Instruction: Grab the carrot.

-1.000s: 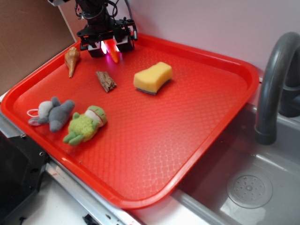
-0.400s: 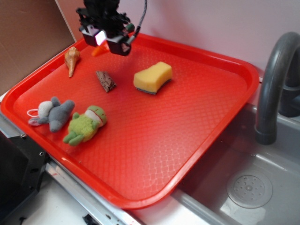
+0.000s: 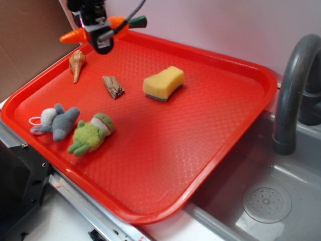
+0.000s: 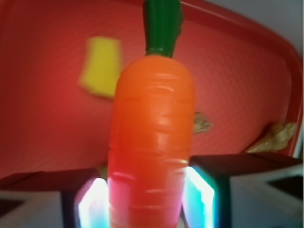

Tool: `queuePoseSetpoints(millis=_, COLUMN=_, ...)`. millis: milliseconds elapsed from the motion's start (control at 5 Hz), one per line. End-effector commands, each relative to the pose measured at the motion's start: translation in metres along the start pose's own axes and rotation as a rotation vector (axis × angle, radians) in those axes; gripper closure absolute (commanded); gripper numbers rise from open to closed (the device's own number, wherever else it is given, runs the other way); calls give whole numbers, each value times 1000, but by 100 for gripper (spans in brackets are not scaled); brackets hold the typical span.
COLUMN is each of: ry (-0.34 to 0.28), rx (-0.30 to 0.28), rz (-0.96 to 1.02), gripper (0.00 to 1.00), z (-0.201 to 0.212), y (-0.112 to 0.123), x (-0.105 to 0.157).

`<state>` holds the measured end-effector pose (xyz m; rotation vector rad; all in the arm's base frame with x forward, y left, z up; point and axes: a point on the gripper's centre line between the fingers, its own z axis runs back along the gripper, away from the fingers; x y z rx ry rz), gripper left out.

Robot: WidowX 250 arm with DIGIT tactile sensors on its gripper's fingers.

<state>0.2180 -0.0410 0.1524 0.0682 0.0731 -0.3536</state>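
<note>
carrot (image 3: 75,35) being gripped crosswise by end effector (image 3: 98,31), being held above red tray (image 3: 210,150) at its 11 o'clock corner, green stub pointing to 3 o'clock, spiral shell (image 3: 76,62) lying just below

carrot (image 3: 80,33) lifted off tray (image 3: 210,150) (now horizontal), gripper (image 3: 98,31) raised

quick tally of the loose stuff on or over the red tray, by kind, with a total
Plush toys: 2 – grey plush, green plush
Sponges: 1 – yellow sponge
Shells: 1 – spiral shell
Wood pieces: 1 – wood chunk
Toy vegetables: 1 – carrot, held in the claw above the tray
Total: 6
</note>
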Motion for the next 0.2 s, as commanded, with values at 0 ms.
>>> queuePoseSetpoints(millis=0, ry=-276, rx=114, rz=98, gripper=100, z=52, y=7, x=-23)
